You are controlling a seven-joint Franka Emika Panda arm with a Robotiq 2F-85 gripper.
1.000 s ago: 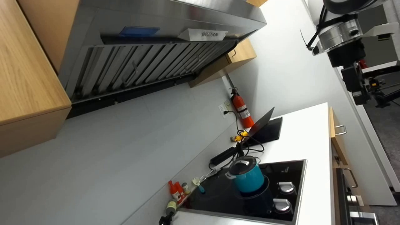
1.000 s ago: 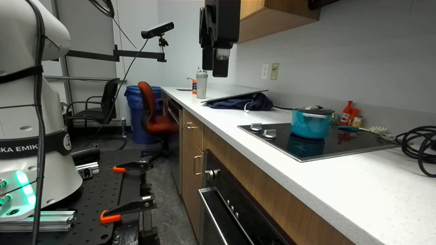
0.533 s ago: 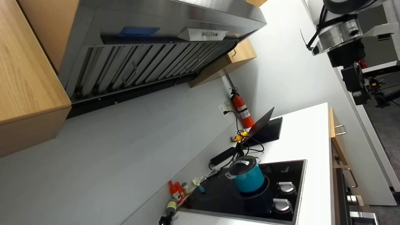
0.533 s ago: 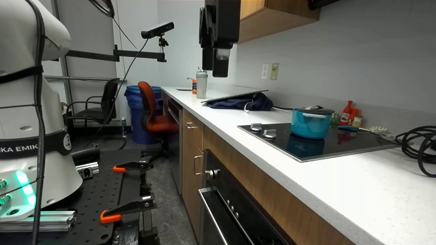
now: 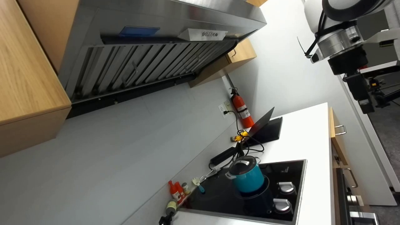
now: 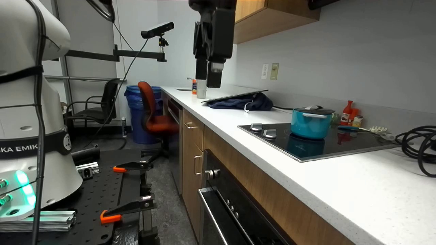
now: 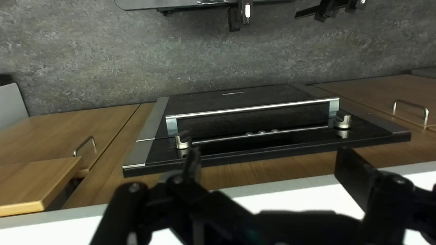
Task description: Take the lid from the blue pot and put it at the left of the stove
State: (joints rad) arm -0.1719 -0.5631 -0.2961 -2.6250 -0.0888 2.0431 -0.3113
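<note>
And here hangs the tool (image 7: pixel 268 162), jaws spread wide with nothing between them, well apart from the blue pot (image 6: pixel 309 125) on the stove (image 6: pixel 337 149), its lid (image 5: pixel 239 169) still on, so I'd say centre squarely over that lid's handle (image 6: pixel 314 107), then sink straight down, gently.
</note>
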